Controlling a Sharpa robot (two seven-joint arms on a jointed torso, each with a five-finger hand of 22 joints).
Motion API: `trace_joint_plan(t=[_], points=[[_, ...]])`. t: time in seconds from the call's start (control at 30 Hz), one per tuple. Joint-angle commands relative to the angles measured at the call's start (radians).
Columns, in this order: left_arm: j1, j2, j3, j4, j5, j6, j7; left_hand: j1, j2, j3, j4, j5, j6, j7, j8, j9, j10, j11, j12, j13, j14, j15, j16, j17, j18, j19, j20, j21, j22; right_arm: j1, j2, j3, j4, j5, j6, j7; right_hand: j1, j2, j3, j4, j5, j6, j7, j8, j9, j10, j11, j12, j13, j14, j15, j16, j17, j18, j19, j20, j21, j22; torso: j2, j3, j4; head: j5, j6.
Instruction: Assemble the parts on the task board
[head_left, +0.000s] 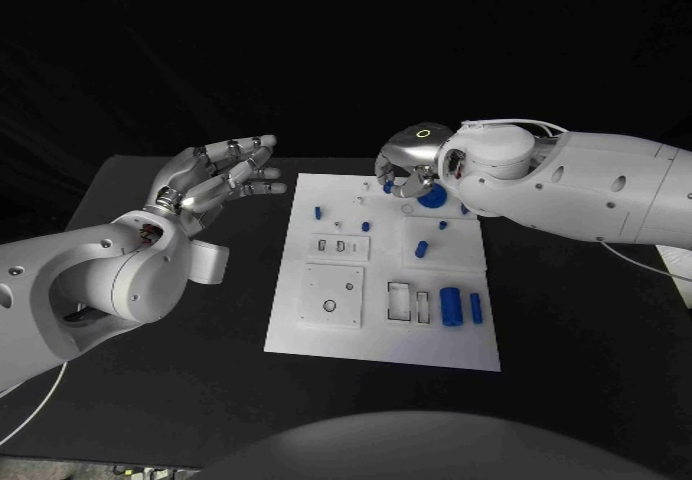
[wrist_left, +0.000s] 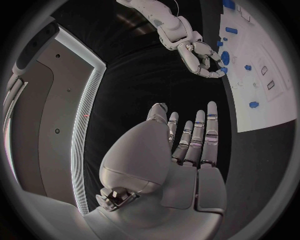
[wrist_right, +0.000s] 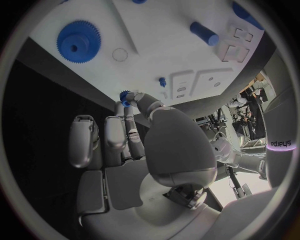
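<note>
The white task board (head_left: 382, 345) lies in the middle of the black table. My right hand (head_left: 411, 165) hovers over the board's far edge. Its thumb and a finger pinch a small blue toothed part (wrist_right: 125, 96). Just beyond those fingertips a large blue gear (head_left: 430, 198) lies on the board, also seen as the large blue gear (wrist_right: 79, 41). My left hand (head_left: 224, 175) is raised off the table left of the board, fingers spread and holding nothing; the same left hand (wrist_left: 187, 150) faces the board (wrist_left: 275, 105) and my right hand (wrist_left: 200, 55).
Two blue cylinders (head_left: 450, 305) lie near the board's right edge beside rectangular slots (head_left: 397, 300). Small blue pegs (head_left: 421, 250) stand about mid-board. A blue cylinder (wrist_right: 205, 33) and a short peg (wrist_right: 162, 81) lie on the board ahead of my right hand. Black table surrounds the board.
</note>
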Motion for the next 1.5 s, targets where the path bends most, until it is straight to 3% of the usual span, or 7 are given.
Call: trace_joint_plan(t=[0.03, 0.27, 0.47, 0.63, 1.17, 1.5], points=[[0.001, 0.003, 0.001, 0.006, -0.005, 0.004, 0.002, 0.011, 0.000, 0.008, 0.000, 0.005, 0.002, 0.011, 0.004, 0.001, 0.001, 0.003, 0.008, -0.001, -0.004, 0.006, 0.007, -0.002, -0.008, -0.007, -0.001, 0.004, -0.001, 0.009, 0.026, 0.001, -0.020, 0.022, 0.003, 0.007, -0.009, -0.001, -0.002, 0.006, -0.001, 0.008, -0.001, 0.003, 0.001, 0.009, 0.000, -0.004, -0.001, 0.005, 0.001, 0.002, -0.004, -0.006, 0.004, 0.000, 0.004, 0.023, 0.004, -0.0006, 0.0083, -0.004, 0.006], [0.002, 0.004, 0.002, 0.012, -0.005, -0.002, 0.000, 0.011, -0.001, 0.009, 0.001, 0.005, 0.002, 0.012, 0.004, 0.001, 0.001, 0.003, 0.009, -0.001, -0.004, 0.006, 0.008, -0.002, -0.008, -0.008, -0.001, 0.004, -0.001, 0.018, 0.106, 0.004, -0.102, 0.032, 0.018, 0.011, -0.010, 0.000, 0.000, 0.008, -0.003, 0.007, -0.003, 0.001, 0.002, 0.009, -0.001, -0.010, -0.002, 0.004, 0.001, 0.001, -0.006, -0.006, 0.004, 0.000, 0.003, 0.023, 0.008, -0.0034, 0.0137, 0.005, 0.011], [0.002, 0.011, 0.002, 0.010, -0.006, -0.001, 0.001, 0.011, -0.001, 0.009, 0.001, 0.005, 0.002, 0.013, 0.004, 0.001, 0.001, 0.002, 0.009, -0.001, -0.005, 0.007, 0.008, -0.002, -0.008, -0.009, -0.001, 0.003, -0.001, 0.013, 0.170, 0.005, -0.189, 0.034, 0.033, 0.013, -0.010, 0.000, 0.001, 0.008, -0.004, 0.006, -0.004, 0.000, 0.003, 0.009, -0.002, -0.014, -0.003, 0.002, 0.001, -0.001, -0.009, -0.005, 0.002, 0.000, 0.001, 0.021, 0.007, -0.0012, 0.0163, 0.001, 0.013], [0.002, 0.017, 0.002, 0.003, -0.007, 0.003, 0.000, 0.011, -0.002, 0.010, 0.001, 0.005, 0.002, 0.015, 0.004, 0.001, 0.001, 0.002, 0.010, -0.001, -0.007, 0.007, 0.008, -0.003, -0.009, -0.010, -0.001, 0.003, -0.002, 0.009, 0.195, 0.005, -0.228, 0.034, 0.035, 0.007, -0.010, 0.000, 0.003, 0.008, -0.006, 0.003, -0.004, -0.003, 0.003, 0.010, -0.001, -0.019, -0.004, -0.003, 0.001, -0.006, -0.017, -0.004, -0.003, 0.000, -0.002, 0.017, 0.005, -0.0036, 0.0145, 0.002, 0.013], [0.002, 0.026, 0.001, -0.008, -0.007, 0.011, -0.001, 0.011, -0.002, 0.010, 0.001, 0.005, 0.002, 0.016, 0.004, 0.001, 0.001, 0.002, 0.010, -0.001, -0.008, 0.008, 0.007, -0.003, -0.009, -0.011, -0.001, 0.003, -0.002, 0.001, 0.207, 0.005, -0.255, 0.045, 0.081, 0.001, -0.007, 0.000, 0.009, 0.006, -0.010, -0.001, -0.004, -0.011, 0.005, 0.012, -0.001, -0.033, -0.006, -0.016, 0.001, -0.018, -0.037, -0.001, -0.015, 0.000, -0.012, 0.008, 0.005, -0.0041, 0.0111, -0.003, 0.033], [0.001, 0.035, 0.001, -0.014, -0.007, 0.015, 0.001, 0.011, -0.002, 0.011, 0.001, 0.005, 0.001, 0.017, 0.004, 0.001, 0.001, 0.002, 0.010, -0.001, -0.008, 0.008, 0.008, -0.004, -0.010, -0.012, 0.000, 0.002, -0.002, -0.006, 0.217, 0.005, -0.269, 0.054, 0.087, 0.004, -0.008, 0.000, 0.010, 0.007, -0.013, -0.003, -0.003, -0.013, 0.005, 0.013, 0.000, -0.038, -0.007, -0.019, 0.002, -0.021, -0.041, 0.000, -0.018, 0.000, -0.015, 0.006, 0.005, -0.0035, 0.0127, -0.008, 0.039]])
